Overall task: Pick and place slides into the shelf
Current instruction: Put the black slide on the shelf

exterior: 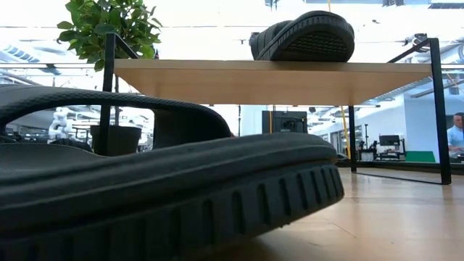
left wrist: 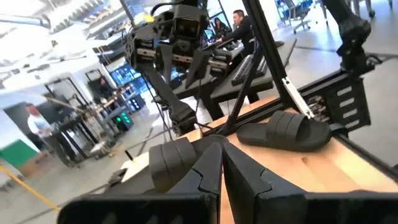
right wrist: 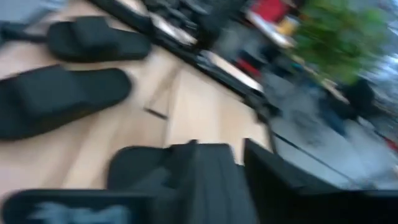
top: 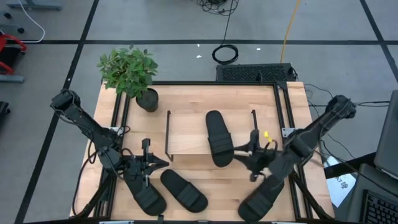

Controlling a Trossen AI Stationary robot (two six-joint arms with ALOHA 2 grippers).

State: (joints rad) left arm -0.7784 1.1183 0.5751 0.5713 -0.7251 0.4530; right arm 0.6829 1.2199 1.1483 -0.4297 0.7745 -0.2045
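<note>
We see one slide (top: pixel 218 138) on the shelf (top: pixel 186 134); right tool (top: pixel 249 154) at its four o'clock, state unclear; left tool (top: pixel 153 163) pressed together.

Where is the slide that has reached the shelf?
In the high view, that slide lies on the shelf, right of its middle, overhanging its front edge.

2 dark, jointed arms; the right end effector (top: pixel 254 151) carries a small yellow tag.
</note>
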